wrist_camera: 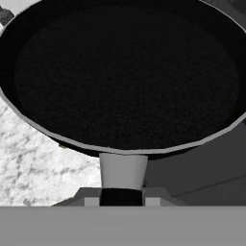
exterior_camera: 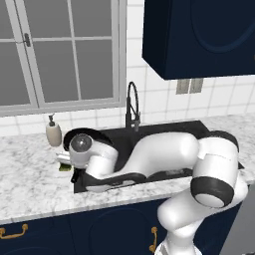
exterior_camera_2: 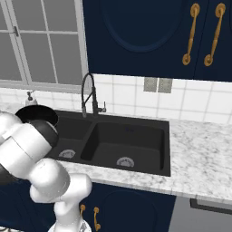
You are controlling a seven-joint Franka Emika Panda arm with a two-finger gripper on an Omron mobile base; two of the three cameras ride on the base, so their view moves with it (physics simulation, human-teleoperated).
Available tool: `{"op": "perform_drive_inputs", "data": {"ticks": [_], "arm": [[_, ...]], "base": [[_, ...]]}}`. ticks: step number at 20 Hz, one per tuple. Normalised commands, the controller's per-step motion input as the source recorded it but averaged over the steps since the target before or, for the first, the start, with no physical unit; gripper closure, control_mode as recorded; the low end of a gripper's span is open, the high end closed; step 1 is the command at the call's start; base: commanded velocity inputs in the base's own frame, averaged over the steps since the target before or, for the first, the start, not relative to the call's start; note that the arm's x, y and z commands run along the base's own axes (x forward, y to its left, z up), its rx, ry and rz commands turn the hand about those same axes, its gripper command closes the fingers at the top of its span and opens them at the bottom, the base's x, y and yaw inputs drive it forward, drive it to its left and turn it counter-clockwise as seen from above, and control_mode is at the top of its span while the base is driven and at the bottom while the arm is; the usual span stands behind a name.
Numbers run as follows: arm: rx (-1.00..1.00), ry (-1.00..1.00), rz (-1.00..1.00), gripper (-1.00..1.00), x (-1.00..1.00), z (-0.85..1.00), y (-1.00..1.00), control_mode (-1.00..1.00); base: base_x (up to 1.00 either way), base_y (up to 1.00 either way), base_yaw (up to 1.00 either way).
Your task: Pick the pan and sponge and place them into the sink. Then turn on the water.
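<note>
— Black iron, or whatever that pan [wrist_camera: 125,77] is made of, is the nearest thing to us, held up over the left end of the sink [exterior_camera_2: 149,149]. See the gripper [wrist_camera: 121,197]? Its jaws are closed tight on the pan's handle, right where the handle meets the bowl.

— So it's carrying it. Where is it in relation to the basins?

— The pan [exterior_camera: 87,137] looks to be straddling the sink's left rim, part over the marble counter [exterior_camera: 30,169], part over the left basin. I'd say it should slide it further right until the whole bowl sits above a basin, then lower it level and let go only once the bottom rests, because the pan is nearly as wide as one basin and could catch the rim.

— And the sponge?

— Just left of the sink, on the counter, a sliver of green and yellow [exterior_camera: 64,167] peeks out beside the arm's wrist. Most of it is hidden, so I can't tell how it lies.

— Further back?

— The soap dispenser [exterior_camera: 53,132] stands near the window [exterior_camera: 60,50], and the black arched faucet [exterior_camera_2: 89,95] rises behind the sink. No stream from it that I can see. From the right side, the arm's elbow covers the pan's lower half, and the handle itself is plain to see only from the hand.
</note>
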Motion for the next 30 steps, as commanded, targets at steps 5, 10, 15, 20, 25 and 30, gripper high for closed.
{"op": "perform_drive_inputs", "data": {"ticks": [5, 10, 15, 20, 25, 30], "arm": [[0.01, 0.15, -0.03, 1.00, 0.33, 0.00, -0.57, -1.00], [0.01, 0.17, 0.00, 1.00, 0.56, 0.00, -0.41, -1.00], [-0.01, 0.24, 0.00, 1.00, 0.54, 0.00, -0.31, -1.00], [-0.08, 0.16, 0.00, 1.00, 0.47, -0.15, -0.01, -1.00], [-0.07, 0.12, 0.00, 1.00, 0.41, -0.24, -0.02, -1.00], [-0.02, 0.03, 0.00, 1.00, 0.32, -0.37, -0.01, -1.00]], "base": [[0.00, 0.00, 0.00], [0.00, 0.00, 0.00], [0.00, 0.00, 0.00], [0.00, 0.00, 0.00], [0.00, 0.00, 0.00], [0.00, 0.00, 0.00]]}}
